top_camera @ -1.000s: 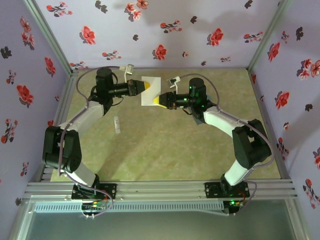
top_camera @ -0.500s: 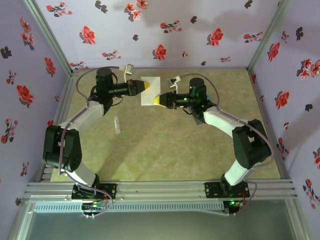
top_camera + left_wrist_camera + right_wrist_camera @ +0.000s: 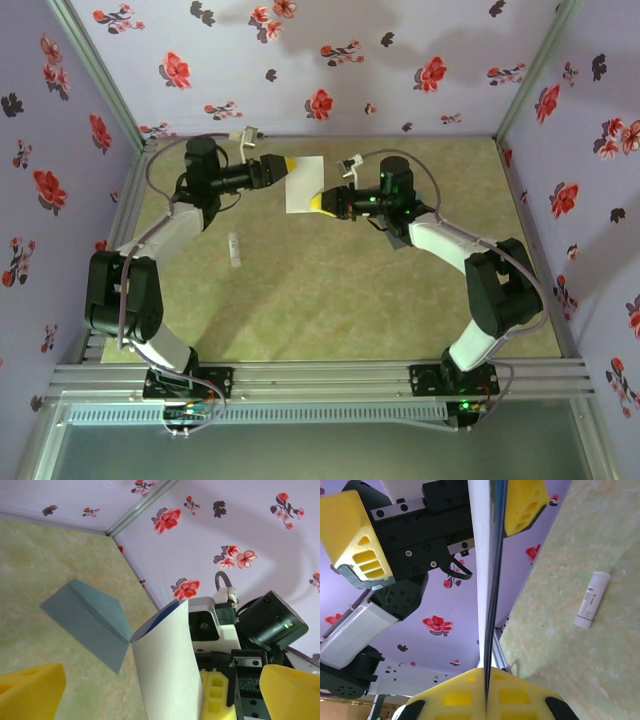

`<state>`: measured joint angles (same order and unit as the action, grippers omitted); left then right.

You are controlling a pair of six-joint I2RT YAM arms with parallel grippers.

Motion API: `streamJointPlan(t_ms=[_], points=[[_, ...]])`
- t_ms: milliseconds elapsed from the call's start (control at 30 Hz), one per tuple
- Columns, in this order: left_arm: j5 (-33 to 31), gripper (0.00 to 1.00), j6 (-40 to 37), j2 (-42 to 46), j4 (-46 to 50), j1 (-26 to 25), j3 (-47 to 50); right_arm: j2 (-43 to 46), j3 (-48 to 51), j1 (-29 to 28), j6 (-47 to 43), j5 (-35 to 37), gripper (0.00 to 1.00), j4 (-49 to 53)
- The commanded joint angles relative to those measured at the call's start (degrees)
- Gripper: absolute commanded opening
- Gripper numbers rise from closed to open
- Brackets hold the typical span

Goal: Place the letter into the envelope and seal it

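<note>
I am looking at a mottled green table (image 3: pixel 330 290) boxed in by lilac walls (image 3: pixel 400 70) printed with red and dark flowers, with aluminium rails along the corners and the near edge. A small white stick (image 3: pixel 234 249) is lying on the table left of centre in the top view.

The letter (image 3: pixel 303 183) is sitting above centre in the top view, a white sheet lifted off the table. In the left wrist view it is curling slightly, and a blue border is showing along its top edge. The right gripper (image 3: pixel 318 203) is pinching its lower right corner, and the right wrist view shows the yellow pads pressed tight on the edge-on sheet. The envelope (image 3: pixel 87 620), flat and slate-grey, is lying on the table beyond the letter, at middle left of the left wrist view.

The left gripper (image 3: pixel 283 166) is standing wide, its yellow fingers (image 3: pixel 30 690) apart at the bottom corners of its own view, with the sheet between them untouched. A second ago it was clamped on the letter's left edge. Now it is released and drawn back toward the upper left, and the sheet is hanging from the right gripper alone.
</note>
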<state>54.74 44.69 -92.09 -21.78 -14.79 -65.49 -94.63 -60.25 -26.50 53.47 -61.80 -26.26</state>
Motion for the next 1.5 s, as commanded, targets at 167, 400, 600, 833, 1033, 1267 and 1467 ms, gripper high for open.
streamJointPlan(t_ms=[167, 400, 600, 833, 1033, 1267, 1467], points=[[-14.7, 1.0, -11.3, 3.7, 16.8, 0.7, -1.1, -1.0, 1.2, 0.4, -3.3, 7.1, 0.0, 8.7], [-26.9, 1.0, -16.8, 7.8, 25.1, 0.8, -0.8, -9.0, 4.5, -1.6, 7.1, 14.3, 0.0, -0.7], [-27.2, 1.0, -18.4, 8.1, 28.0, 0.9, -0.1, -18.4, 0.9, -5.6, 12.5, 16.2, 0.0, -5.3], [-32.3, 1.0, -17.9, 9.0, 29.3, 1.0, 1.6, -24.7, -1.9, -7.6, 15.5, 17.3, 0.0, -8.8], [-32.6, 1.0, -16.5, 8.5, 31.7, 1.4, 1.7, -26.3, -5.1, -8.9, 10.3, 18.7, 0.04, 0.7], [-33.6, 1.0, -18.2, 9.1, 32.5, 2.6, 2.4, -26.5, -5.8, -9.4, 10.2, 21.4, 0.17, 4.2], [-37.5, 1.0, -19.7, 8.4, 39.3, 2.8, -1.8, -25.1, -8.2, -10.6, 6.7, 25.0, 0.36, 13.5]])
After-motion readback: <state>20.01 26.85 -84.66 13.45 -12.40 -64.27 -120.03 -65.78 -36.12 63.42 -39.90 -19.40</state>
